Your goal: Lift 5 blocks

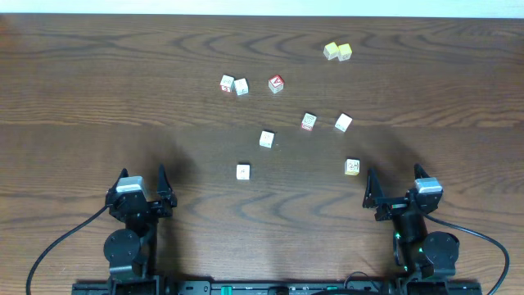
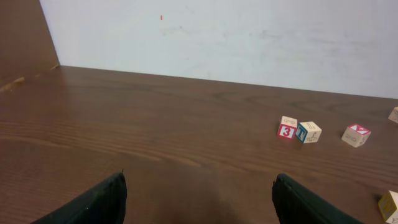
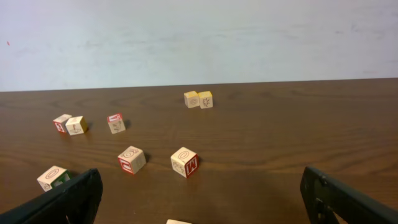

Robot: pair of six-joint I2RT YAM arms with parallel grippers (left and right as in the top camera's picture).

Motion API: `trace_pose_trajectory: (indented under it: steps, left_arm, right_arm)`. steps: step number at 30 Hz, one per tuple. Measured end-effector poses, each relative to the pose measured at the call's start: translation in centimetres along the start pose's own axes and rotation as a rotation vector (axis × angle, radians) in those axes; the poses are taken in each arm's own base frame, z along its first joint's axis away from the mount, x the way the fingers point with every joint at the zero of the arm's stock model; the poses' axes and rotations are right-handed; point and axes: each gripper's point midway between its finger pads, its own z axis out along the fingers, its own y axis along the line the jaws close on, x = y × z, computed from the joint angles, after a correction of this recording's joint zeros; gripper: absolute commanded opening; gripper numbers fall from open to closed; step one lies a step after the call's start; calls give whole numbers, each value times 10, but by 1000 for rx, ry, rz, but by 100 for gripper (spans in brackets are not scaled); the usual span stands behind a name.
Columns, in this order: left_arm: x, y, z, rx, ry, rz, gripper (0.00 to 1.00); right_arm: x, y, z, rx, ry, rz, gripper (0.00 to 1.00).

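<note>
Edges and fingers cut off a good deal. In the right wrist view one block (image 3: 178, 221) shows only as a sliver at the bottom border. Another (image 3: 52, 177) sits close against the tip of the finger (image 3: 62, 202) on that picture's left. In the left wrist view a pale cube (image 2: 393, 115) is cropped by the right border and a second (image 2: 389, 206) by the lower right corner (I cannot tell which cubes these are). From overhead the prints are too small to read.

My left gripper (image 1: 143, 173) and right gripper (image 1: 394, 174) both stand spread wide with nothing between the fingers, well above the near side of the table (image 1: 82, 98).

The blocks (image 1: 266, 138) lie scattered ahead of me, all beyond my fingertips. One with a yellow-green print (image 1: 352, 167) is nearest, just ahead of the right gripper and to its left. Another (image 1: 243, 171) lies level with the left gripper's tips, well off to its right. Three (image 1: 308, 122) (image 1: 343, 123) sit farther out. A touching pair (image 1: 233, 84) lies beyond them, near the red-faced cube (image 1: 276, 83), and the two yellow cubes (image 1: 337, 52) sit farthest back.
</note>
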Motion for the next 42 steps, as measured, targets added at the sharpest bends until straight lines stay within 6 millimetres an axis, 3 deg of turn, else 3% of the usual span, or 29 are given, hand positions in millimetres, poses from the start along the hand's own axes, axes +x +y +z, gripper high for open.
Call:
trace_pose_trajectory:
  steps: [11, 16, 20, 25, 28, 32, 33, 35, 42]
  left_arm:
    - [-3, -5, 0, 28, -14, -28, 76]
    - [-20, -52, -8, 314, -44, -239, 75]
    - [-33, -81, -22, 505, -41, -376, 75]
    - [-93, -112, -62, 777, -251, -352, 76]
    - [-105, -121, -76, 852, -252, -343, 75]
    - [-127, -127, -86, 855, -162, -353, 76]
    - [-142, -128, -91, 850, -147, -341, 75]
    - [-149, -129, -91, 811, -40, -333, 75]
    - [-145, -115, -72, 578, 514, -328, 75]
  right_arm:
    - [0, -1, 0, 6, -1, 0, 99]
    - [-5, 0, 0, -2, -21, 16, 99]
    - [-7, 28, -2, -162, -9, 153, 99]
    - [-34, 58, -12, -354, -68, 325, 99]
    - [-55, 73, -22, -461, -126, 367, 99]
    - [-97, 96, -48, -627, -284, 318, 99]
    - [-107, 101, -57, -666, -324, 296, 99]
    - [-115, 105, -63, -688, -337, 288, 99]
    - [-136, 115, -65, -661, -114, 332, 99]
